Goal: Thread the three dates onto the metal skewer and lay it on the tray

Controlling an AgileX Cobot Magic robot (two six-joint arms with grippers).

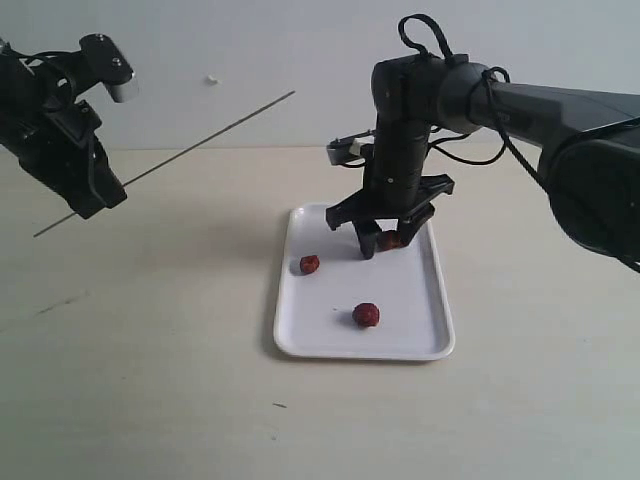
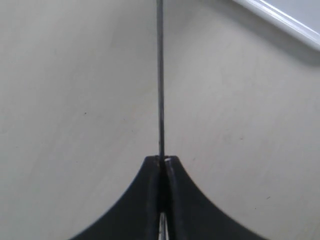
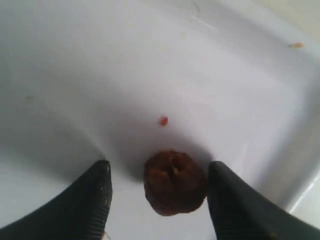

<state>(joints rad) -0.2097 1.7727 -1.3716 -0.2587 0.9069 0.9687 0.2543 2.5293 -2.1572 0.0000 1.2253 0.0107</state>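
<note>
The white tray (image 1: 420, 300) lies on the table with three dates on it. One date (image 1: 310, 264) sits near its left rim and a second date (image 1: 366, 315) toward the front. The third date (image 1: 390, 240) (image 3: 175, 182) rests at the back, between the open fingers of my right gripper (image 1: 387, 243) (image 3: 159, 172), which stands low over the tray and does not press it. At the far left my left gripper (image 1: 92, 200) (image 2: 161, 159) is shut on the metal skewer (image 1: 200, 136) (image 2: 160, 75), held in the air and slanting up to the right.
A tiny red crumb (image 3: 163, 120) lies on the tray floor (image 3: 75, 65) beyond the date. The tray's rim (image 2: 280, 20) shows at a corner of the left wrist view. A pale wall stands behind the beige table (image 1: 130, 380).
</note>
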